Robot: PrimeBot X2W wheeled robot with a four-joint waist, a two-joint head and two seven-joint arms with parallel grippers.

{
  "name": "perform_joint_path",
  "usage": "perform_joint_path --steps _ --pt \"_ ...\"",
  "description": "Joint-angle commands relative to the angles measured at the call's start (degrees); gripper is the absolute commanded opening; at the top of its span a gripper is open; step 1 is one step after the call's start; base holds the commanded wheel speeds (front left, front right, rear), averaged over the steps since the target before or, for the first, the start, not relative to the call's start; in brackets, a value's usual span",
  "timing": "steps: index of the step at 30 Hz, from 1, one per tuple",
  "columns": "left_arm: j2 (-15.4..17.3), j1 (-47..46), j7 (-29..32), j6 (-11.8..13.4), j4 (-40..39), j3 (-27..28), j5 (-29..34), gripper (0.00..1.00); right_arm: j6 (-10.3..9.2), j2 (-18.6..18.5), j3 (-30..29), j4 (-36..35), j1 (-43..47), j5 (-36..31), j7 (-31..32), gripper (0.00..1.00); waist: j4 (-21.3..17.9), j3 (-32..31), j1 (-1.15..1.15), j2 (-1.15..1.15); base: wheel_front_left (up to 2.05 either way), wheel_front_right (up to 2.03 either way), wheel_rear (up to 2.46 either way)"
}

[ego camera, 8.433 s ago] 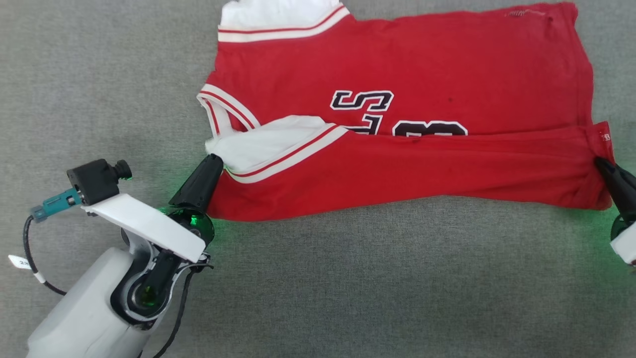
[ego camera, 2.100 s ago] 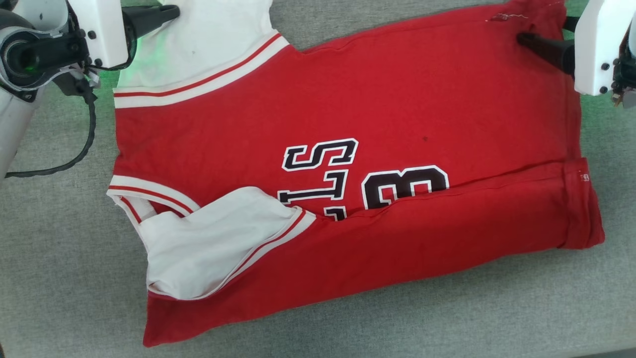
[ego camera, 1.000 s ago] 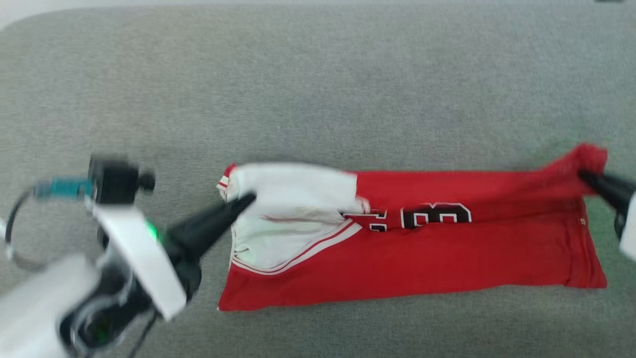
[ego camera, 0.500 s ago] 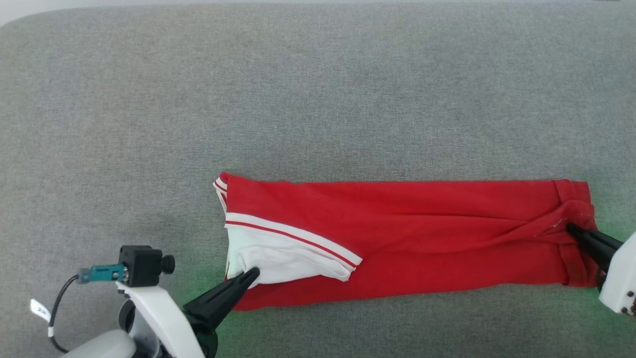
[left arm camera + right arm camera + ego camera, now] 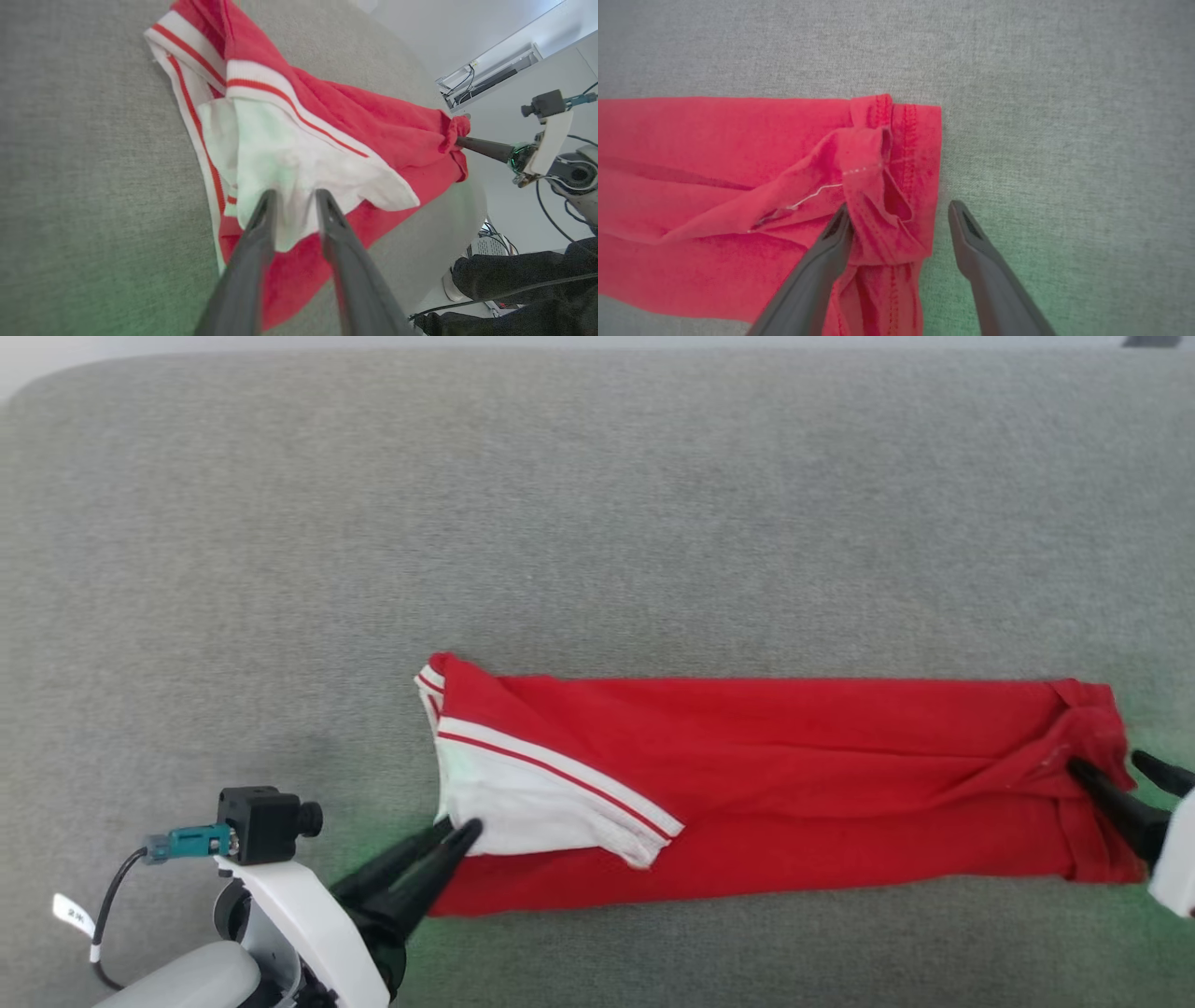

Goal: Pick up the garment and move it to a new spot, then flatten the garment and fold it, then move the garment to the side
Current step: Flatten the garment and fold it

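Red jersey: folded into a long strip, lying across the grey fabric surface.
Left gripper: jaws slightly parted astride the white sleeve corner, not clamping it.
Right gripper: spread wide at the bunched hem, gripping nothing.
Risk: a fingertip snagging loose cloth on retreat could drag the fold open.

Head camera looks steeply down on the desk; wrist cameras peer closely along their fingers; all share the garment at their tips.
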Motion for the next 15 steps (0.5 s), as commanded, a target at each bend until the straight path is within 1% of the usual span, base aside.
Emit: perform_joint_path --steps 1,4,7,12,15 --pt "-0.22 0.23 -0.44 -0.1 -0.1 0.5 0.93 1.0 0.0 -0.09 -0.81 -0.29 0.81 0.24 0.5 1.0 0.7 -0.48 0.0 0.0 0.0 0.0 0.0" --pt "-1.35 1.65 -1.3 -0.1 0.38 1.99 1.1 1.0 0.0 -0.42 -3.6 -0.83 2.29 0.76 2.04 1.0 1.98 -1.17 0.0 0.0 0.0 0.0 0.0" --pt "-3.55 3.55 -1.66 -0.1 2.27 4.76 1.88 1.0 0.0 1.06 -5.61 -0.03 3.35 1.67 4.19 1.0 3.46 -1.97 0.0 0.0 0.0 0.0 0.0" --pt "-10.29 8.76 -1.72 -0.11 7.37 15.85 6.58 1.0 0.0 2.46 -6.83 2.6 4.61 2.89 7.6 1.0 6.14 -3.31 0.0 0.0 0.0 0.0 0.0" --pt "-14.22 11.91 -1.74 -0.11 9.99 22.15 11.49 1.0 0.0 3.6 -7.55 4.48 4.65 3.6 8.69 1.0 7.32 -3.93 0.0 0.0 0.0 0.0 0.0"
